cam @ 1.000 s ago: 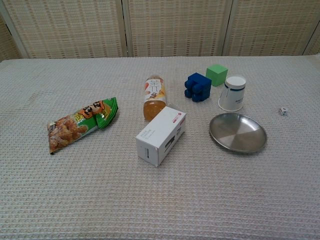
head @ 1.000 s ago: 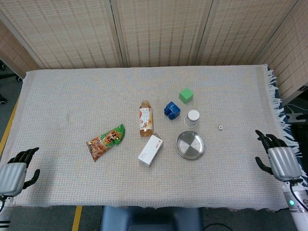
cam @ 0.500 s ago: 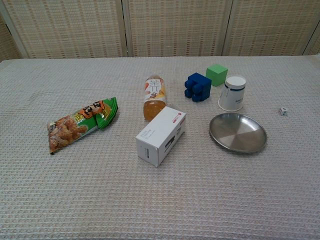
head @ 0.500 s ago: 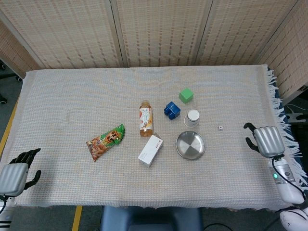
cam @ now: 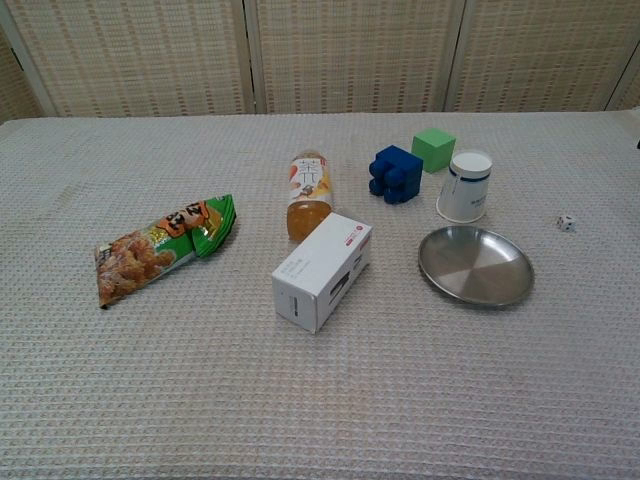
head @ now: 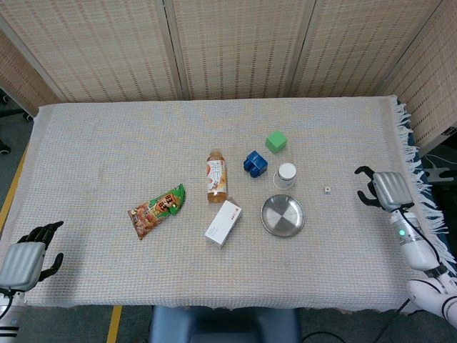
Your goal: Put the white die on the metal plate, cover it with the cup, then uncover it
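Note:
The small white die point(head: 327, 190) point(cam: 566, 223) lies on the cloth, to the right of the round metal plate point(head: 282, 215) point(cam: 475, 266). A white paper cup point(head: 285, 175) point(cam: 465, 186) stands upside down just behind the plate. My right hand point(head: 382, 189) hovers near the table's right edge, a short way right of the die, its fingers apart and holding nothing. At the front left corner, above the table, my left hand point(head: 27, 255) is open and holds nothing. Neither hand shows in the chest view.
A blue block point(head: 254, 162), a green cube point(head: 276, 141), a lying tea bottle point(head: 216, 175), a white box point(head: 223, 223) and a snack bag point(head: 157, 209) lie across the middle. Cloth fringe hangs over the right edge. Woven screens stand behind the table.
My right hand has moved up from the front right corner towards the die. My left hand has sunk slightly lower at the front left. The objects have not moved.

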